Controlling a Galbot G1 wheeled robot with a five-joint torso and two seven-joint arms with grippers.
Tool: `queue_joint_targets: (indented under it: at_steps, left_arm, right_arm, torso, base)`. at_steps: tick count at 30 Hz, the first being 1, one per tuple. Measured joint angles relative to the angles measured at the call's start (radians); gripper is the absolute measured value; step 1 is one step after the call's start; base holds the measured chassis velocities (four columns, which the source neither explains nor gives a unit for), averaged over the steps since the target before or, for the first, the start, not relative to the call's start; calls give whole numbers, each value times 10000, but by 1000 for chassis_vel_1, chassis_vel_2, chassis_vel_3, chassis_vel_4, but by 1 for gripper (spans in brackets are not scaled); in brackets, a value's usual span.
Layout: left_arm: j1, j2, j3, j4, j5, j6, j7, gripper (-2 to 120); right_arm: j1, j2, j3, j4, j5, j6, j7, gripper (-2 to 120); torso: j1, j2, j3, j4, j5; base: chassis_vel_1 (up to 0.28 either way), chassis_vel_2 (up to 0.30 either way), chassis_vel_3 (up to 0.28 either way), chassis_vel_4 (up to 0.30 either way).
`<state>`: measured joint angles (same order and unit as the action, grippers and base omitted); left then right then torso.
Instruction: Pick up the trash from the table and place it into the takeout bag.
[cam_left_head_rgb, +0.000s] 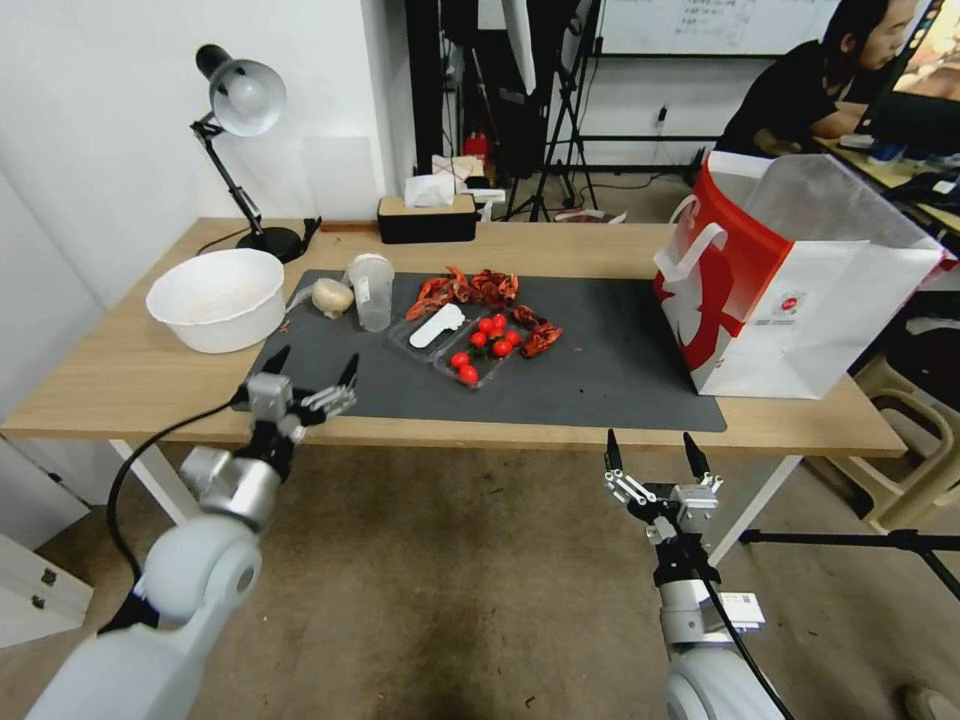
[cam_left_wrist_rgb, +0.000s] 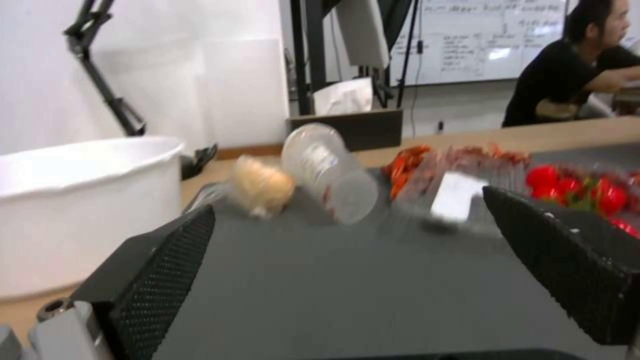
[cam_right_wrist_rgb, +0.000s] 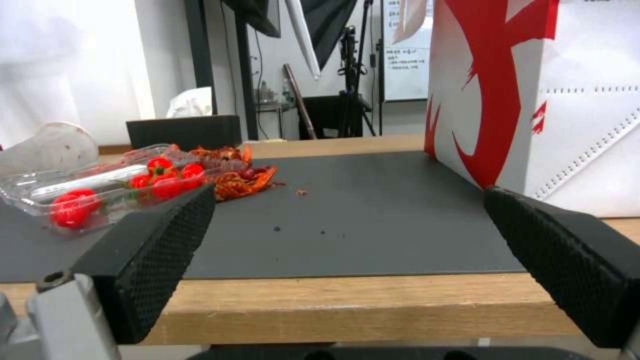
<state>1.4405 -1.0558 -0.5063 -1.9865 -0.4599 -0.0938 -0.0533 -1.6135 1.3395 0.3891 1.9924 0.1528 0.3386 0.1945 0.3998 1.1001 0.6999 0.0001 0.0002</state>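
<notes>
On the dark grey mat (cam_left_head_rgb: 600, 350) of the table (cam_left_head_rgb: 120, 385) stand a clear plastic cup (cam_left_head_rgb: 372, 290) (cam_left_wrist_rgb: 327, 170) and, left of it, a small beige lump (cam_left_head_rgb: 332, 296) (cam_left_wrist_rgb: 261, 186). The white and red takeout bag (cam_left_head_rgb: 800, 280) (cam_right_wrist_rgb: 553, 100) stands upright and open at the mat's right end. My left gripper (cam_left_head_rgb: 312, 372) (cam_left_wrist_rgb: 347, 245) hovers open over the mat's front left corner, short of the cup and lump. My right gripper (cam_left_head_rgb: 652, 455) (cam_right_wrist_rgb: 347, 235) is open in front of the table's near edge, left of the bag.
A large white bowl (cam_left_head_rgb: 217, 298) sits left of the mat. Red crayfish shells (cam_left_head_rgb: 470, 288) and a clear tray of tomatoes (cam_left_head_rgb: 485, 345) lie mid-mat. A desk lamp (cam_left_head_rgb: 240, 150) and black tissue box (cam_left_head_rgb: 426, 218) stand at the back.
</notes>
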Motion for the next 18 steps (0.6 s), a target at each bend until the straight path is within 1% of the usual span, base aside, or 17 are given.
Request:
queue_joint_targets:
  at_steps: [5, 6, 10, 18]
  left_arm:
    - [800, -227, -323, 68, 474, -575, 4, 100]
    - [800, -227, -323, 68, 474, -575, 4, 100]
    - [1271, -359, -542, 104, 703, -993, 16, 100]
    - [1569, -553, -600, 245, 901, -1397, 33, 100]
  right_arm:
    - [-33, 9, 0, 0, -1, 24, 8, 100]
    - [-33, 9, 0, 0, -1, 24, 8, 100]
    - [-94, 28, 24, 11, -1, 63, 18, 100]
    - [-138, -1, 73, 39, 3, 118, 34, 100]
  torso:
    - [1, 0, 0, 0, -2]
    - [1, 0, 0, 0, -2]
    - [0, 0, 0, -1, 0]
    - [3, -1, 1, 0, -1]
  base:
    - [0, 0, 0, 0]
    - [0, 0, 0, 0]
    - [0, 0, 0, 0]
    - [0, 0, 0, 0]
